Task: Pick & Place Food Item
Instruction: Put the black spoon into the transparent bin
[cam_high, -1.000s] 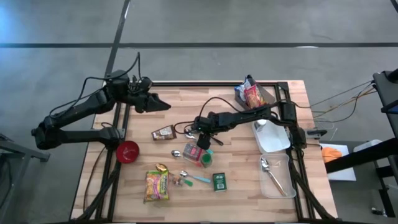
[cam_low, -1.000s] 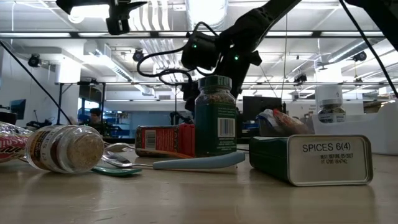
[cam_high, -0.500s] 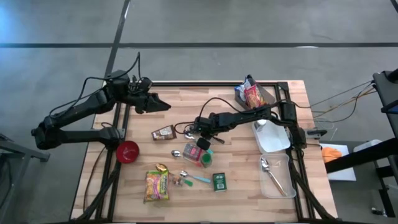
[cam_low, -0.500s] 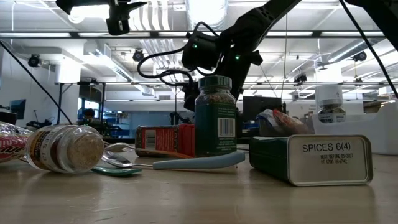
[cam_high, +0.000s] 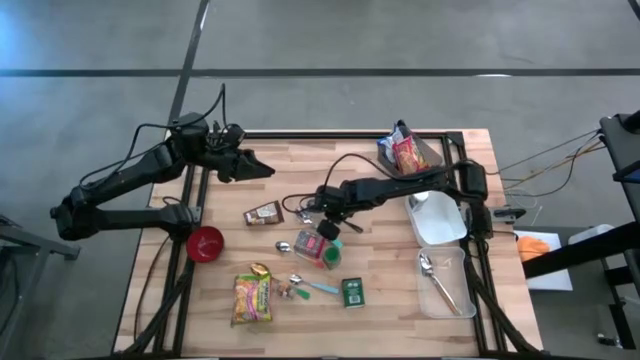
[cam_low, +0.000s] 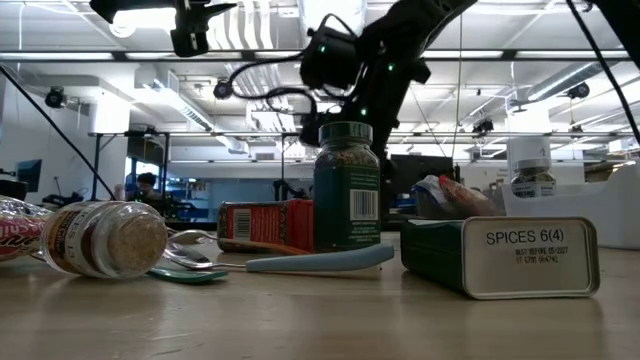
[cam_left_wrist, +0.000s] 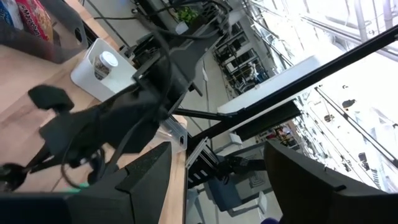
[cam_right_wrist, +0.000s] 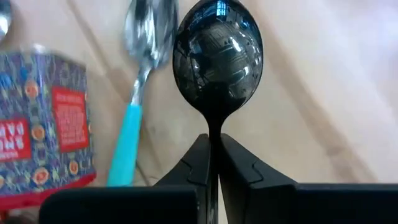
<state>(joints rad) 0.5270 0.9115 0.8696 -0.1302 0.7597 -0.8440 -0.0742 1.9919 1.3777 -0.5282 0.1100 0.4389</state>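
My right gripper (cam_high: 307, 209) is at the table's middle, pointing steeply down, shut on a black spoon (cam_right_wrist: 217, 53). Just near of it stand a red and blue tin (cam_high: 308, 243) and a green jar (cam_high: 331, 252); a brown box (cam_high: 264, 213) lies to its left. A blue-handled spoon (cam_right_wrist: 134, 118) lies on the wood beside the tin. My left gripper (cam_high: 262, 168) hangs open and high over the far left of the table, with nothing between its fingers (cam_left_wrist: 149, 171). My right gripper pinches the black spoon's thin handle (cam_right_wrist: 213, 140) just behind the bowl, between its two fingers. The fingers come from above, slanting down, and lie along the handle. The bowl (cam_right_wrist: 217, 53) sticks out past the fingertips; it looks lifted off the wood.
A noodle packet (cam_high: 252, 297), a green spice tin (cam_high: 352, 291) and small spoons lie toward the near edge. A red bowl (cam_high: 205, 243) sits at the left, a snack bag (cam_high: 405, 153) at the far right, a white tray (cam_high: 437, 220) and a clear container (cam_high: 440, 283) at the right.
My right gripper has risen a little above the green jar and rolled slightly about its own line. The things on the table have not moved.
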